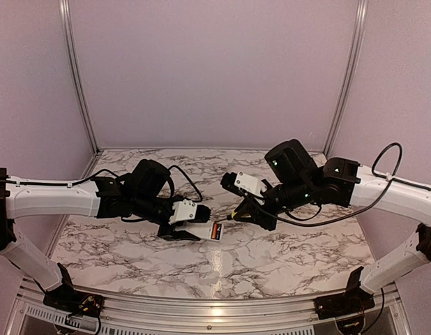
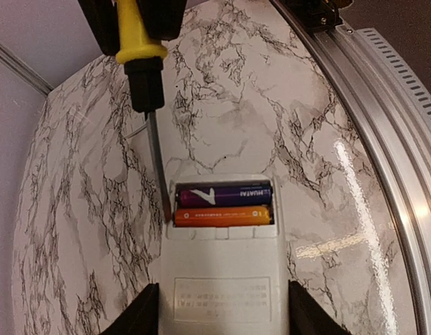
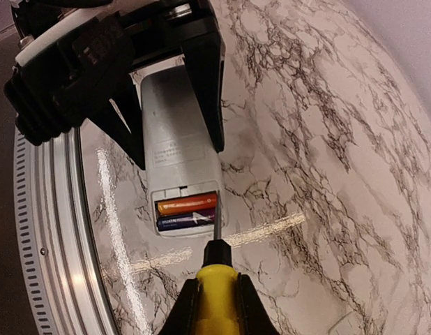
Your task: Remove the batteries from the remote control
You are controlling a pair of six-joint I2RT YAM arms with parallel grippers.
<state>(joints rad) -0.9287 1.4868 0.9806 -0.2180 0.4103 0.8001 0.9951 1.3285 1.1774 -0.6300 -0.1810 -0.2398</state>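
Where writing shows: the purple battery [image 2: 224,195] carries a white mark and the word HUATAI. The orange battery [image 2: 222,217] has fine print too small to read, and so does the framed label on the back of the remote control [image 2: 222,276].
In the bay [image 2: 222,184]: both cells lie side by side at the open end of the remote control. The purple one is nearer the end and the orange one sits just behind it, touching it.
Left tool [image 2: 222,317]: clamped on the remote control's long sides, with one dark finger on each.
Right tool [image 3: 215,317]: closed on the yellow handle of a screwdriver [image 3: 215,276].
Blade tip: at a corner of the bay, just beside one end of the orange battery; I cannot tell whether it touches.
Place: the remote control is near the middle of the marbled surface [image 1: 132,258] and low; I cannot tell whether it rests there.
Edges: a metal rail [image 2: 372,118] runs along the near edge, well apart from the remote control. The purple walls [image 1: 215,70] stand farther off.
Room: marble shows on every side of the remote control.
In the way: the two tools face each other across the bay, and black cables [image 1: 184,174] loop near each wrist.
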